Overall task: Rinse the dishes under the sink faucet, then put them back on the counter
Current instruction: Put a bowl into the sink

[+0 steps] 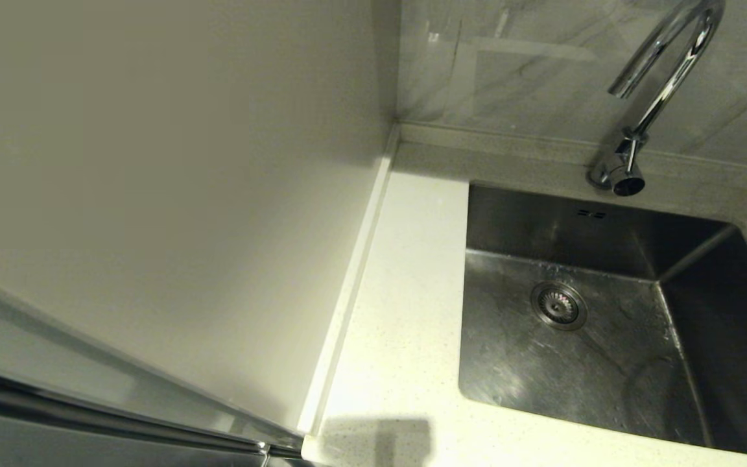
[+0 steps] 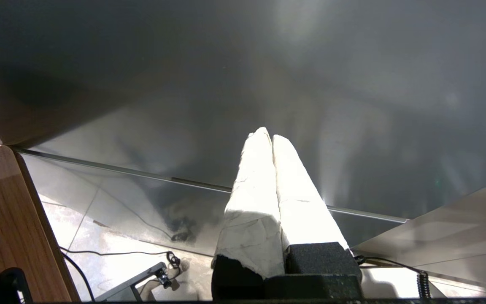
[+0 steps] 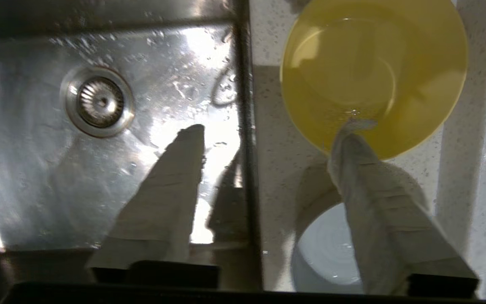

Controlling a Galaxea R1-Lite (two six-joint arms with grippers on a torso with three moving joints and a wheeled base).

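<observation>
The right wrist view shows my right gripper [image 3: 273,126] open, straddling the sink's edge. One finger hangs over the steel sink [image 3: 36,169] near the drain strainer [image 3: 99,101]. The other finger [image 3: 378,198] is over the speckled counter [image 3: 281,147], its tip at the near rim of the yellow bowl [image 3: 373,71]; whether it touches I cannot tell. A white bowl [image 3: 327,253] sits on the counter under that finger. No third bowl shows. In the head view the sink [image 1: 607,363] is bare, the chrome faucet [image 1: 665,78] stands behind it, and neither arm appears. My left gripper [image 2: 269,134] is shut on nothing.
A plain off-white panel [image 1: 153,194] fills the left of the head view, beside a strip of counter [image 1: 406,292]. A marbled wall rises behind the faucet. The left gripper faces a grey panel, with floor and cables [image 2: 120,253] below and a wooden edge [image 2: 11,219] beside it.
</observation>
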